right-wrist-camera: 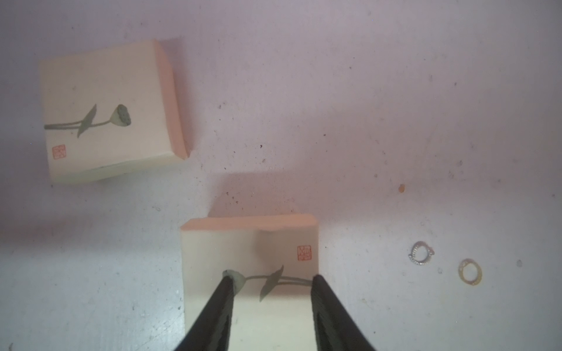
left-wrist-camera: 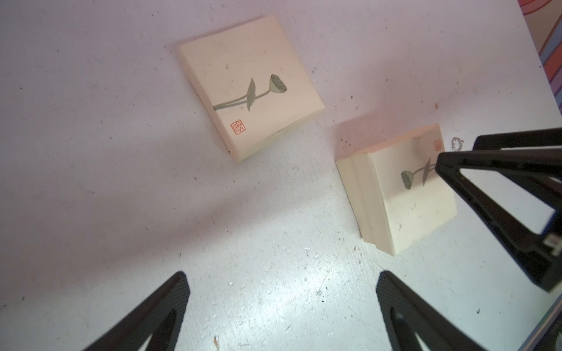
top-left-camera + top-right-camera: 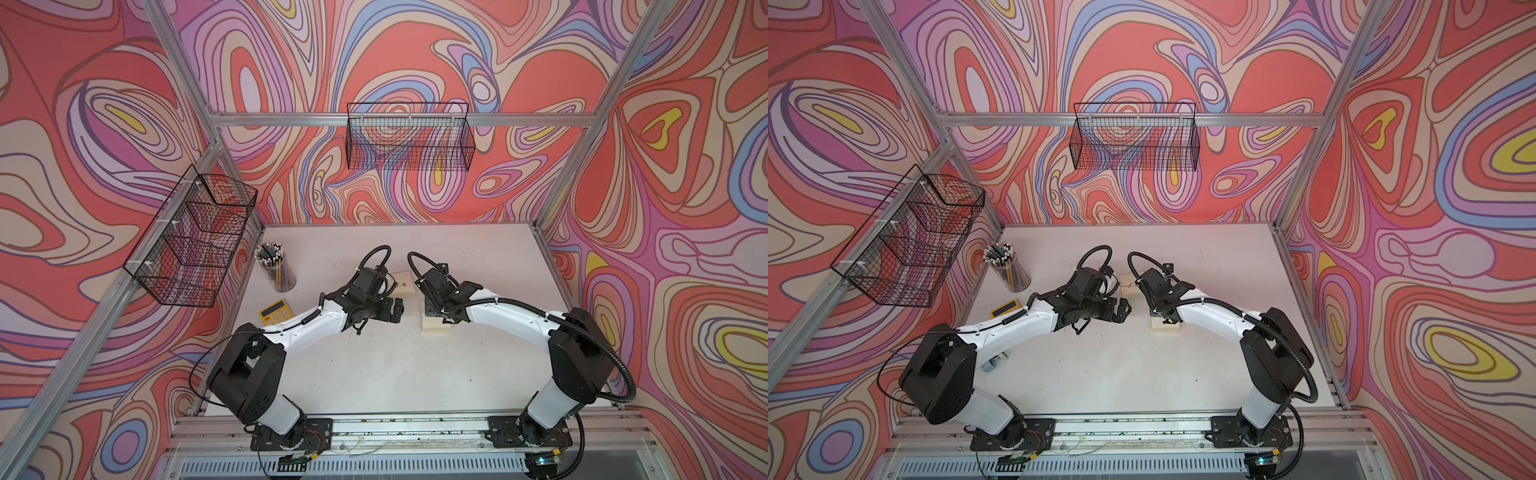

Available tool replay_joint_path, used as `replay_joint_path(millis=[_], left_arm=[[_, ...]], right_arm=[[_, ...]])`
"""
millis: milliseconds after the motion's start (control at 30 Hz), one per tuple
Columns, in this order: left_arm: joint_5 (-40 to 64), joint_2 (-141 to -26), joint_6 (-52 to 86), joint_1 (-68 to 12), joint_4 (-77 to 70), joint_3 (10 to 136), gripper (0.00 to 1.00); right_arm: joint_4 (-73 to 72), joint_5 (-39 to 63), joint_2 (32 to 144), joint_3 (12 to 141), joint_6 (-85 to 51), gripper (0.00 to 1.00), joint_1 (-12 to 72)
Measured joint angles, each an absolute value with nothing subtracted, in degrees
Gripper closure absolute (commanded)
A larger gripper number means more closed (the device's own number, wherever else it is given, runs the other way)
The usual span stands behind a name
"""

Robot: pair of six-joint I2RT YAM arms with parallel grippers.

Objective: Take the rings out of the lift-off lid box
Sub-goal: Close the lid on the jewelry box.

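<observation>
Two cream boxes with a lotus drawing stand lidded on the white table. The nearer box (image 1: 249, 252) (image 2: 404, 194) (image 3: 436, 325) lies under my right gripper (image 1: 271, 278). Its jaws are narrowed but apart, with the tips over the lid's top and nothing between them; one of its fingers (image 2: 486, 206) shows above the drawing. The farther box (image 1: 106, 112) (image 2: 249, 88) (image 3: 404, 282) stands free. Two rings lie on the table beside the nearer box, a silver ring (image 1: 421, 252) (image 2: 457, 142) and a gold ring (image 1: 470, 272). My left gripper (image 2: 281, 279) (image 3: 400, 309) hangs open over bare table.
A clear cup of pencils (image 3: 276, 266) and a yellow calculator (image 3: 274, 311) sit at the table's left side. Black wire baskets hang on the left wall (image 3: 195, 237) and the back wall (image 3: 409, 137). The table's right edge (image 2: 544, 91) runs well away from the rings.
</observation>
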State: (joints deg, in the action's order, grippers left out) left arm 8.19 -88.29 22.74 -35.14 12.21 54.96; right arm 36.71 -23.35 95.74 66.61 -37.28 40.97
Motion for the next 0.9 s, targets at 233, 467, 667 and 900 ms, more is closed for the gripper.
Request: replay_joint_path(millis=[233,467,667,900], left_arm=[[8.4,-88.3,22.7,-35.1,12.2,55.0,0.00],[8.6,-88.3,22.8,-35.1,12.2,55.0,0.00],[9.0,-88.3,22.8,-35.1,12.2,55.0,0.00],[9.0,-88.3,22.8,-35.1,12.2,55.0,0.00]], right_arm=[[36.3,-23.0,97.3,66.8,-37.1,0.78,40.9],[35.2,-23.0,99.2,66.8,-37.0,0.73,40.6],[34.7,-23.0,99.7,67.1,-36.9,0.73,40.2],[33.9,-23.0,101.3,67.6,-36.9,0.73,39.2]])
